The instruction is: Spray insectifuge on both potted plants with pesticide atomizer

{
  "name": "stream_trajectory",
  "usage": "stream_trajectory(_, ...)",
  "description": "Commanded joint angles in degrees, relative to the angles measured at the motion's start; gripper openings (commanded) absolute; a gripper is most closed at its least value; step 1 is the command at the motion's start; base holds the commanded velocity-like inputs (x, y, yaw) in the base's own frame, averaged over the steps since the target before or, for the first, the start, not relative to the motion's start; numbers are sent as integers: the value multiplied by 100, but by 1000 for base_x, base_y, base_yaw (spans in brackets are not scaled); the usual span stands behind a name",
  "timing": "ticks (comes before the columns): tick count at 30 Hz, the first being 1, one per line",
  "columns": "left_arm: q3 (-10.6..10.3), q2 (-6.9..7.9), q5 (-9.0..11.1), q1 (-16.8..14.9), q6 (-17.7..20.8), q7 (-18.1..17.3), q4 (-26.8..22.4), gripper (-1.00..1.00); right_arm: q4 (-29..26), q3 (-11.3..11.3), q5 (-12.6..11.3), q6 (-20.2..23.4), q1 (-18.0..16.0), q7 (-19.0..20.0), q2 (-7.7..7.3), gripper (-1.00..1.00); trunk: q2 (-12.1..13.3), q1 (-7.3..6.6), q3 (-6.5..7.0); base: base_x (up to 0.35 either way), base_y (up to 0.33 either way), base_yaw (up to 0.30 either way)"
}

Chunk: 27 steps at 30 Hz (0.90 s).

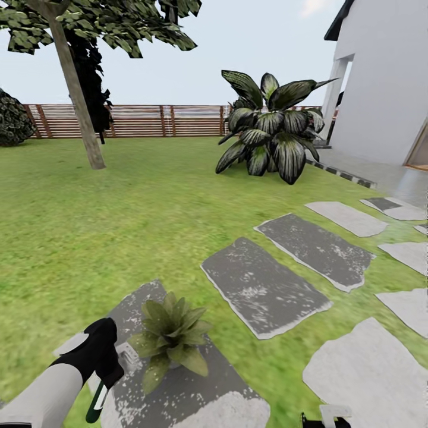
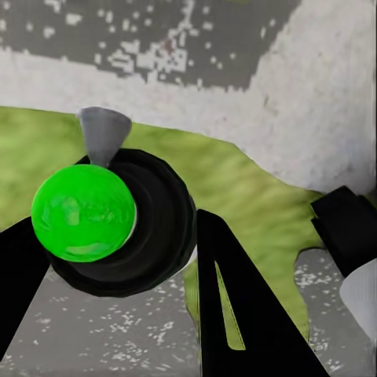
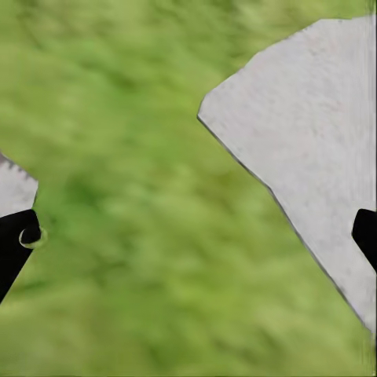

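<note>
Here, in the head view, the left gripper (image 1: 106, 380) sits low at the left edge of a dark grey speckled stepping slab (image 1: 178, 392), just beside a small potted plant w/ broad pointed green leaves (image 1: 171, 340). The plant stands on that slab; its pot is hidden under the leaves. A bit of white shows at the gripper, between it and the plant; too small to say what.

In the left wrist view the gripper's black fingers (image 2: 236, 314) stand on both sides of a dark round-bodied pesticide atomizer (image 2: 153, 224), seen end-on, w/ a bright green ball-like cap (image 2: 84, 213) and a small grey cone (image 2: 102, 133) poking out. The fingers look clamped on the atomizer body. Grass and pale slab lie below it.

The right wrist view is blurred: the right gripper's black fingertips (image 3: 17, 239) are wide apart at either edge, nothing between them, over green lawn (image 3: 133, 196) and a light grey slab (image 3: 306, 149).

Farther off in the head view: a big dark-leaved bush (image 1: 270, 128), a leaning tree trunk (image 1: 77, 95), a brown slat fence (image 1: 142, 120), and a white house wall (image 1: 386, 77) to the right.
</note>
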Motion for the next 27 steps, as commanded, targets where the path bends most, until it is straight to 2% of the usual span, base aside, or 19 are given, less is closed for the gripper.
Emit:
stream_trajectory(1, -21, 6, -30, -3, 40, -50, -11, -100, 6, -47, 61, -16, -5, -16, 1, 100, -2, -1, -6, 19, -274, 0)
stream_trajectory(7, -25, 28, -30, -3, 41, -56, -11, -100, 6, -47, 62, -16, -4, -17, 1, 100, -2, -1, -6, -105, -261, 66)
stream_trajectory(19, -25, 55, -30, 2, 41, -48, 65, -100, 6, -47, 61, -16, -4, -17, 1, 100, -2, -1, -6, -250, -200, 269)
stream_trajectory(27, -28, -11, -19, 4, 86, -45, 72, -100, 6, -47, 60, -16, -3, -14, 7, 100, -2, -1, -6, -57, -42, 241)
